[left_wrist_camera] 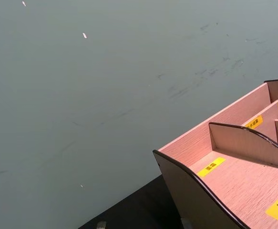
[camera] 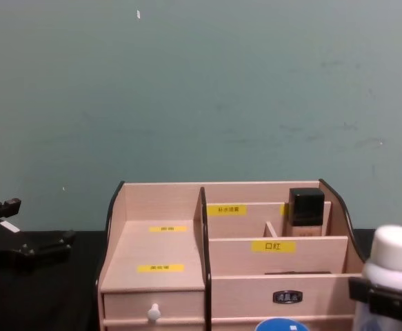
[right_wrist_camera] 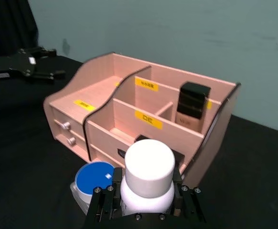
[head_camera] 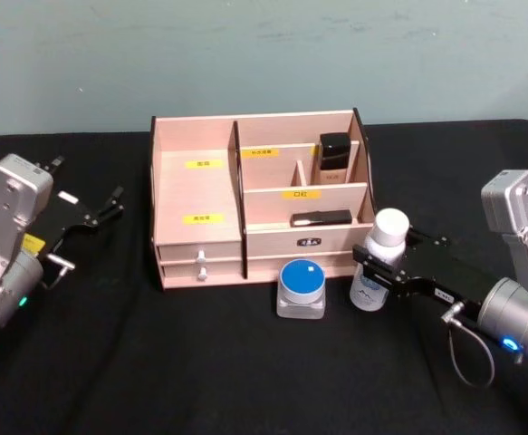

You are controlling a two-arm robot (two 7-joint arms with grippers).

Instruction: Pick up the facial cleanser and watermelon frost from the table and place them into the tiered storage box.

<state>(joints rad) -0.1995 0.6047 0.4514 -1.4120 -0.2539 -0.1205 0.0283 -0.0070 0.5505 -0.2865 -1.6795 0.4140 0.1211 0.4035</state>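
We find the right gripper (head_camera: 379,270) clamped on the upright bottle (head_camera: 391,227). The jar (head_camera: 301,283) stands just left of it, the box (head_camera: 196,190) just beyond. The left gripper (head_camera: 111,205) idles far left, fingers apart.

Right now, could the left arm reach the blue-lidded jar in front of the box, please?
Probably yes, by going around the box's front left corner, which stands between the left pincer, left of the storage box, and the blue-lidded jar, though the right pincer gripping a white-capped bottle crowds it.
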